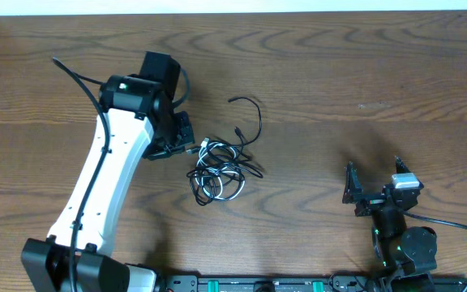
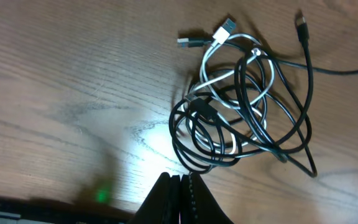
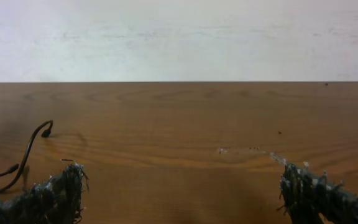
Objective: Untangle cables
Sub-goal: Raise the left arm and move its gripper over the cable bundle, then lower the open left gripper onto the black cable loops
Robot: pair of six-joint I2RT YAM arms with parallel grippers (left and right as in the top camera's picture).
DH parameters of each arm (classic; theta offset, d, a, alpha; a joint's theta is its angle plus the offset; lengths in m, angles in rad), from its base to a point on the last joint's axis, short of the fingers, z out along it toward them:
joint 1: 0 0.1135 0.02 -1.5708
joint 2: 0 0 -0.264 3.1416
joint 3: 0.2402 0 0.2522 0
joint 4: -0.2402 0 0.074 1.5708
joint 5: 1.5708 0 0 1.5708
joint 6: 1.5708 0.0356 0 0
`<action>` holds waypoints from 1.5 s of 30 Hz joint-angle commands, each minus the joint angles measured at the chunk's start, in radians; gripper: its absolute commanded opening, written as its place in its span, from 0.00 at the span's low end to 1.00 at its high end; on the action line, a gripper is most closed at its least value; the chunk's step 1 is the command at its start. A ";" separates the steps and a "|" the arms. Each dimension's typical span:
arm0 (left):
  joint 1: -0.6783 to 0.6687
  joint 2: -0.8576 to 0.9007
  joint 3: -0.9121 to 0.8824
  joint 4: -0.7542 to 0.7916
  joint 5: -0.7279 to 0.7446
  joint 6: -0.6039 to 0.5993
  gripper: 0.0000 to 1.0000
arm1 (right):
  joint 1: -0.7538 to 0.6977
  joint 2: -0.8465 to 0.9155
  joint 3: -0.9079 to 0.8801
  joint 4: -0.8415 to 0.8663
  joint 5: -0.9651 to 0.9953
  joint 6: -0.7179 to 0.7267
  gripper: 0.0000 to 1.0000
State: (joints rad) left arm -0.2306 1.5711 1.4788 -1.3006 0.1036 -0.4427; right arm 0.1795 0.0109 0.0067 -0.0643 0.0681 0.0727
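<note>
Black cables (image 1: 217,172) lie in a loose knot of overlapping loops near the middle of the table (image 1: 339,65), with a white cable (image 2: 219,73) coiled through the whole knot. In the left wrist view the white cable's flat plug (image 2: 226,27) sticks out at the top of the heap, just beside a dark plug (image 2: 187,42). One black strand leaves the knot and curves away across the bare wood, ending in a small hooked tip (image 1: 235,100). Another short black end with a plug (image 1: 238,132) pokes out of the top of the heap.

The left fingers (image 2: 178,198) are pressed together with nothing visible between them. Their tips point at the lowest black loop and hang well above it, not touching it. From overhead they (image 1: 188,148) are at the left edge of the knot.

The right fingers (image 1: 350,188) are spread wide and grip nothing, well apart from the cables, raised over the right part of the table. Their camera shows both of them (image 3: 55,196) at the bottom of its frame.
</note>
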 commanded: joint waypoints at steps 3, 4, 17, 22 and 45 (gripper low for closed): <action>-0.048 0.002 -0.005 0.000 -0.050 -0.070 0.08 | -0.005 -0.005 -0.001 -0.004 0.008 0.013 0.99; -0.057 0.002 -0.005 0.000 -0.050 -0.072 0.08 | -0.005 -0.005 -0.001 -0.004 0.008 0.013 0.99; -0.118 0.002 -0.008 -0.004 -0.099 -0.098 0.08 | -0.005 -0.005 -0.001 -0.004 0.008 0.013 0.99; -0.118 0.003 -0.035 0.018 -0.124 -0.106 0.08 | -0.005 -0.005 -0.001 -0.004 0.008 0.013 0.99; -0.118 0.004 -0.273 0.261 -0.124 -0.106 0.66 | -0.005 -0.005 -0.001 -0.004 0.008 0.013 0.99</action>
State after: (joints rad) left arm -0.3481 1.5711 1.2247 -1.0527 -0.0059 -0.5488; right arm 0.1795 0.0109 0.0067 -0.0647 0.0681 0.0723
